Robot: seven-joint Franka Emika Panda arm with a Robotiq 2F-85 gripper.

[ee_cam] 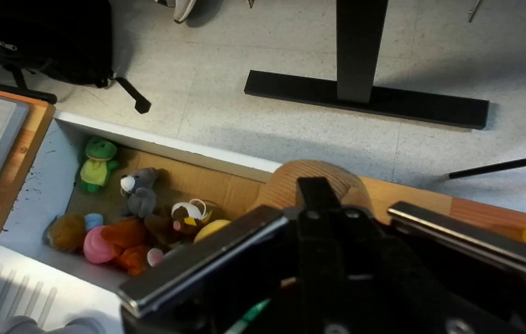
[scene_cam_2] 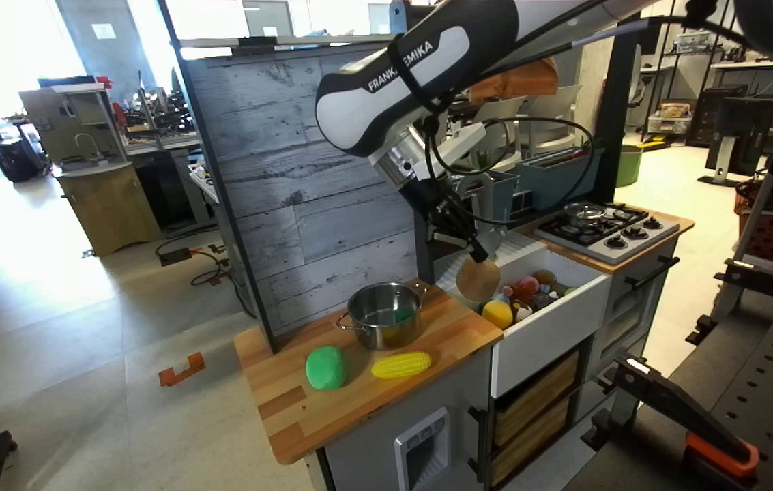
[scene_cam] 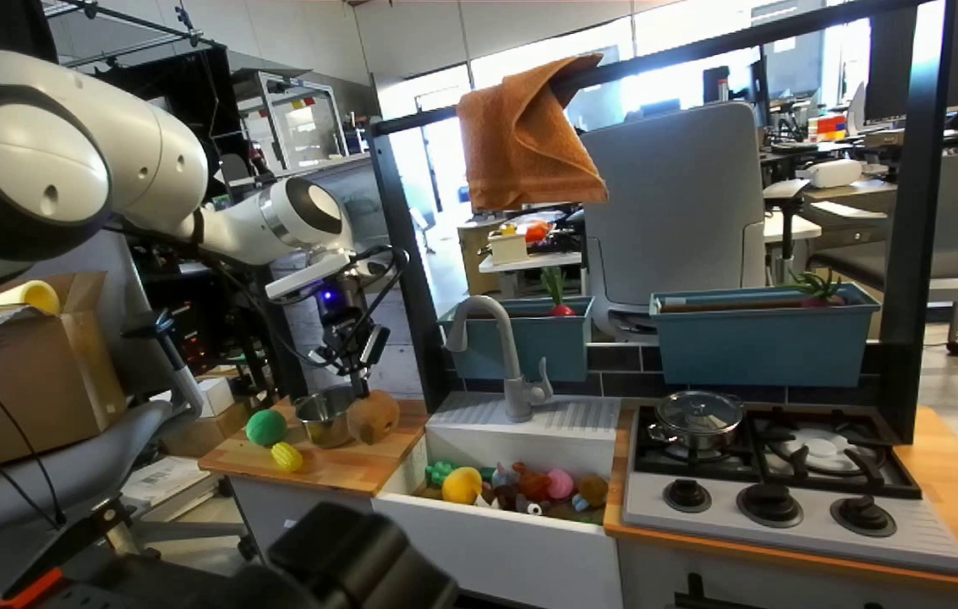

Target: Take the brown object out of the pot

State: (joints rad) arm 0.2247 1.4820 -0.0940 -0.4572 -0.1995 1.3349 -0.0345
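Observation:
The brown object [scene_cam_2: 477, 279] is a tan-brown ribbed lump, held outside the pot in my gripper [scene_cam_2: 478, 254]. It also shows in an exterior view [scene_cam: 374, 417] and in the wrist view [ee_cam: 337, 178], behind the fingertip. My gripper [scene_cam: 359, 387] is shut on its top; one finger is mostly hidden. The object hangs beside the pot, around the edge between the wooden counter and the sink. The steel pot [scene_cam_2: 379, 334] stands upright on the counter and also shows in an exterior view [scene_cam: 320, 416]. A green patch inside it may be a reflection; I cannot tell.
A green ball [scene_cam_2: 326, 368] and a yellow corn [scene_cam_2: 401, 365] lie on the counter [scene_cam_2: 290, 416] in front of the pot. The white sink [scene_cam: 500, 537] holds several soft toys and a yellow ball [scene_cam: 462, 485]. A faucet [scene_cam: 512, 364] and a grey wall panel [scene_cam_2: 331, 204] stand behind.

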